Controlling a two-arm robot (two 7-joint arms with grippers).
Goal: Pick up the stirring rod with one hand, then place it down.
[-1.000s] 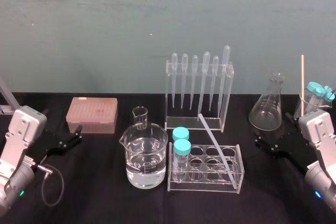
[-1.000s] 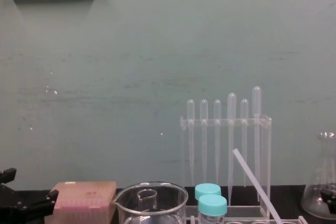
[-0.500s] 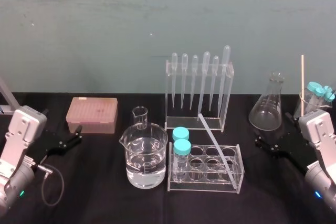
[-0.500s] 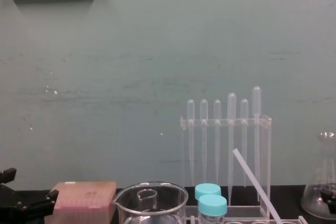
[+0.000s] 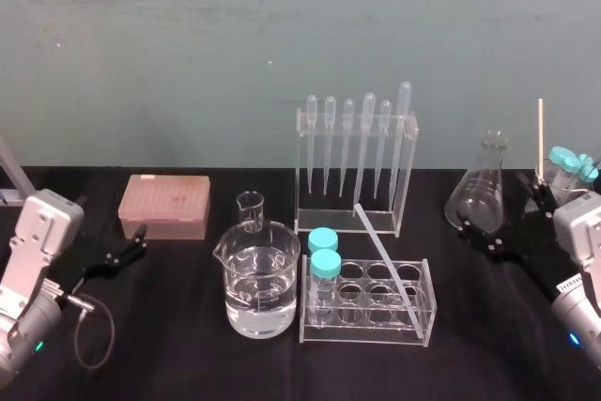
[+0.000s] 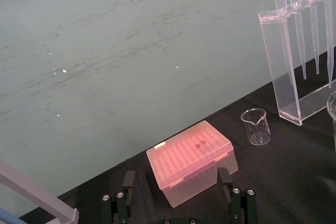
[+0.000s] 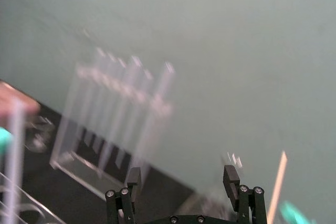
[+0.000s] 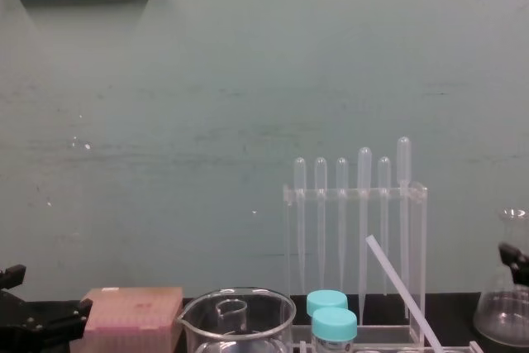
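Black tabletop, stirring rod aslant across rack

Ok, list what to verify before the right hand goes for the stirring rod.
1. Stirring rod reachable: ok, it leans across the test tube rack, upper end free.
2. Right hand open: ok, jaws apart, nothing held.
3. Right hand clear of the flask: cannot tell, it sits close against it.
4. Capped tubes away from the rod: ok, at the rack's left end.
5. Left hand out of the way: ok, parked open beside the pink tip box.
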